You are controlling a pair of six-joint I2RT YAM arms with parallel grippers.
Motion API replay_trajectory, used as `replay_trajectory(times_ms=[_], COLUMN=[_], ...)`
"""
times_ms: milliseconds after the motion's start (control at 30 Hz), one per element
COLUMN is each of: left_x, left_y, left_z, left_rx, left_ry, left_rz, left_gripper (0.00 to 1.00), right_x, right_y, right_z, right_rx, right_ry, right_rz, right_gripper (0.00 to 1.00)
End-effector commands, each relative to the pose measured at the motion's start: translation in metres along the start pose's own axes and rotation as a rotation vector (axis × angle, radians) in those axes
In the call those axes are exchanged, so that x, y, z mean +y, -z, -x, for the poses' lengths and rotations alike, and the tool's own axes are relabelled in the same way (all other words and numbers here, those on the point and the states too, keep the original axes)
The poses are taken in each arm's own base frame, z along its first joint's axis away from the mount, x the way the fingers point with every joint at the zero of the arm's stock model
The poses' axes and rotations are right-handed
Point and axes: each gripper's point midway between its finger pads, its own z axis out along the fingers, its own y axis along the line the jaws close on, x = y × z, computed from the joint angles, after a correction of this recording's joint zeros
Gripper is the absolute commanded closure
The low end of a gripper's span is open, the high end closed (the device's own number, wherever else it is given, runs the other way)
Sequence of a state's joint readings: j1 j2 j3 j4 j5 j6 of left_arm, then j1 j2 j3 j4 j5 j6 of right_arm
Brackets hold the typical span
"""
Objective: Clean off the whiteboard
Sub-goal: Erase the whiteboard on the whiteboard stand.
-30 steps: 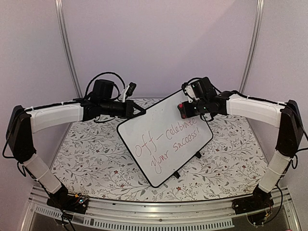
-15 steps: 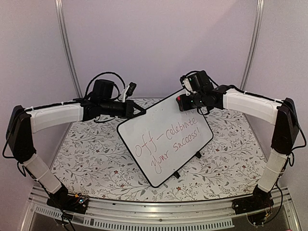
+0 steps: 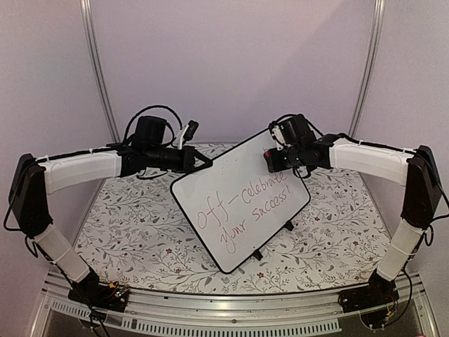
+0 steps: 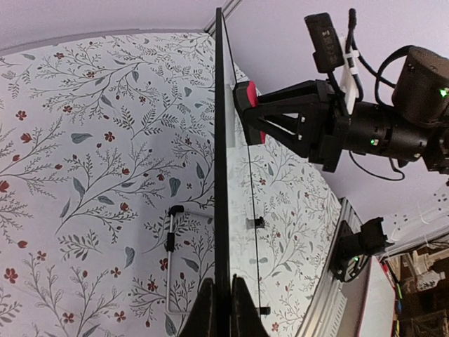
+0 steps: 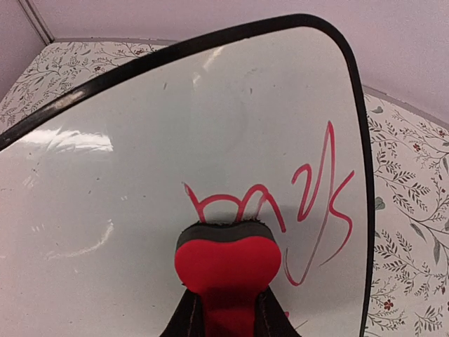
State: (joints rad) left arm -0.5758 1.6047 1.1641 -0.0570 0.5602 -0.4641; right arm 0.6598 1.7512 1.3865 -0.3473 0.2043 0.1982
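In right wrist view, red eraser (image 5: 228, 270) covers part of red writing (image 5: 309, 200), whiteboard (image 5: 140, 175) cut off left & bottom; left wrist view: whiteboard edge-on, face unseen.

Elbows raised, the left arm (image 3: 81, 170) and the right arm (image 3: 372, 159) reach inward, forearms near level. The left gripper (image 3: 205, 163) points right, fingers pinched tight. The right gripper (image 3: 271, 160) points left, fingers likewise clamped.

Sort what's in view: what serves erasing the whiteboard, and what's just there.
Job: whiteboard with red writing; red eraser; left hand, clamped on the board's edge; right hand, holding the eraser.
Just there: floral table cover; aluminium rail at near edge.
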Motion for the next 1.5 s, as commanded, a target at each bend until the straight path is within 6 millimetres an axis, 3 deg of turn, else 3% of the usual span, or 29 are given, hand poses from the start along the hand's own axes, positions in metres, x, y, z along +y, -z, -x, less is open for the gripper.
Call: replay_trajectory(times_ms=[0,333,467,1233,1333,1467], left_x=[-0.023,-0.023,-0.023,-0.024,-0.025,-0.025], left_y=[0.002,0.000,0.000,-0.002,-0.002,-0.001], left_z=[0.000,-0.002,-0.002,-0.004,-0.004,-0.003], left_rx=[0.000,0.007,0.008,0.013,0.013,0.010], left_ry=[-0.107,-0.103,-0.103,-0.109,-0.110,-0.113], left_rz=[-0.069,-0.071,-0.073,-0.075,-0.077,-0.075], left_gripper=[1.00,1.00,1.00,1.00,1.00,1.00], right_x=[-0.009,-0.014,-0.013,0.011,0.012,0.009], right_y=[-0.001,0.004,0.007,-0.018,-0.024,-0.029], right_z=[-0.032,-0.071,-0.074,0.031,0.034,0.023], right_rx=[0.087,0.156,0.152,0.021,0.021,0.052], right_ry=[0.010,0.017,0.018,0.055,0.061,0.048], right_rz=[-0.018,-0.006,0.011,0.095,0.099,0.105], right_gripper=[0.86,0.86,0.86,0.86,0.86,0.86])
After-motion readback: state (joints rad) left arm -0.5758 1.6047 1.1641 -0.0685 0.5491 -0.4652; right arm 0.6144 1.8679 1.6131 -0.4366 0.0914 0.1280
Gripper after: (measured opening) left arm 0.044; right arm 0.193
